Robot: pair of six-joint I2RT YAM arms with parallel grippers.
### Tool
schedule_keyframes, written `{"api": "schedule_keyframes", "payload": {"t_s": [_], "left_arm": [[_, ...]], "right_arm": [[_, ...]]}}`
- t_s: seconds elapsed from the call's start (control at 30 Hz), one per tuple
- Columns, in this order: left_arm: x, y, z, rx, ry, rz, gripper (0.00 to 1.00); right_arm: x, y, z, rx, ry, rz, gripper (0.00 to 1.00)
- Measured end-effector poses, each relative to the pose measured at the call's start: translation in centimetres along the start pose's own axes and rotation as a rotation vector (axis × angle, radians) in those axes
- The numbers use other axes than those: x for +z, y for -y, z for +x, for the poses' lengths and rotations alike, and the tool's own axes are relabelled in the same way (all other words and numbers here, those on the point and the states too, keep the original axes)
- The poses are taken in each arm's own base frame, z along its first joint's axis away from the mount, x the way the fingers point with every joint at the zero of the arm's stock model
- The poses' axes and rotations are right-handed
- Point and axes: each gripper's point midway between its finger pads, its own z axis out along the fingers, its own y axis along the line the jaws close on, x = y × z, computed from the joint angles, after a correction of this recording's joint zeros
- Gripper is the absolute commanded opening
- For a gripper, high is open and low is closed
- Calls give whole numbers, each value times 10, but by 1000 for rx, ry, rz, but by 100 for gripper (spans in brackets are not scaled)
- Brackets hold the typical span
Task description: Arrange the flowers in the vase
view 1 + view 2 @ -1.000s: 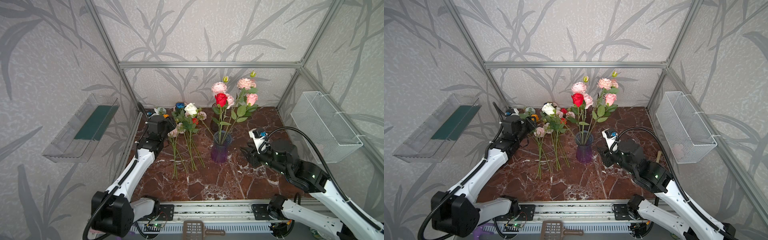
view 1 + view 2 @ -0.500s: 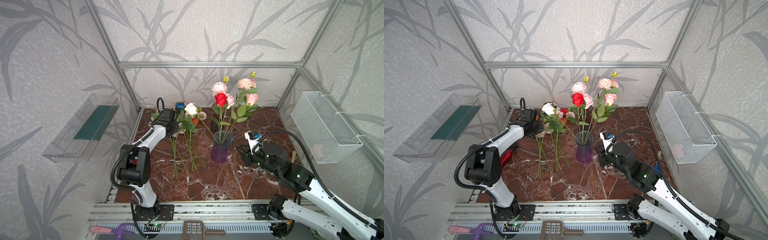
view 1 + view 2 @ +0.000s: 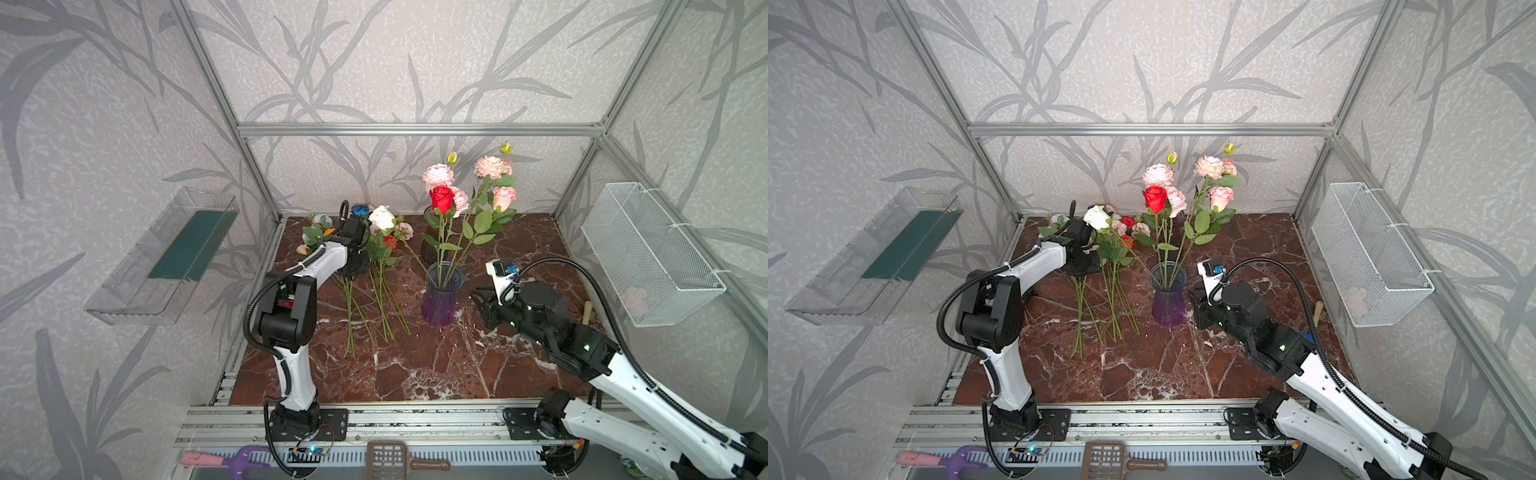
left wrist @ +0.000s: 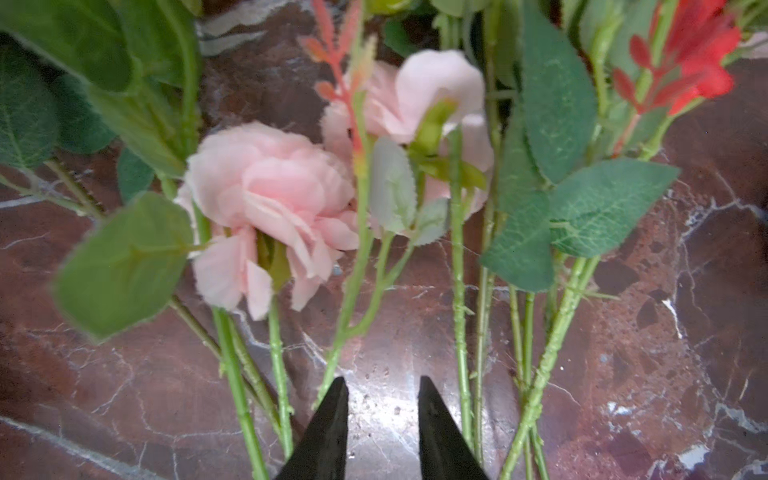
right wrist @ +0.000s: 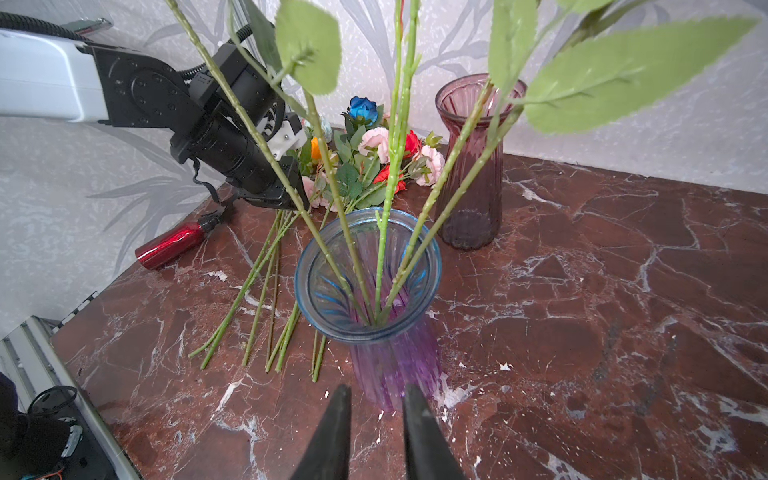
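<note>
The elbow of the left arm, low over the near rail a second ago, now stands raised above the near-left table edge. This uncovers a pink-and-purple tool by the rail. The left gripper sits slightly nearer and further right, over the stems of the loose flowers. The right gripper has barely moved, just beside the vase. Both pairs of jaws are narrower, each still showing a gap.

Bare marble before the vase; loose flowers crowding its left.
</note>
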Motion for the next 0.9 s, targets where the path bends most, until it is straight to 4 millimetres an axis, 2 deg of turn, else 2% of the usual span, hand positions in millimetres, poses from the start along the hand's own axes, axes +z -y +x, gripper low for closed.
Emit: {"api": "schedule_keyframes", "payload": {"t_s": [0.2, 0.27, 0.4, 0.53, 0.73, 0.9], "left_arm": [[-4, 51, 13, 102, 8, 98, 31], [-5, 59, 14, 116, 13, 120, 31], [4, 64, 18, 134, -1, 122, 30], [23, 60, 24, 144, -29, 84, 30], [36, 59, 35, 165, -67, 67, 12], [33, 61, 35, 172, -64, 64, 0]], "right_arm": [[1, 1, -1, 6, 3, -2, 24], [2, 1, 0, 10, 2, -6, 24], [4, 2, 4, 13, -3, -8, 24], [2, 4, 4, 18, 2, -4, 24], [1, 7, 4, 28, 6, 1, 24], [-1, 6, 3, 34, 12, -3, 24]]}}
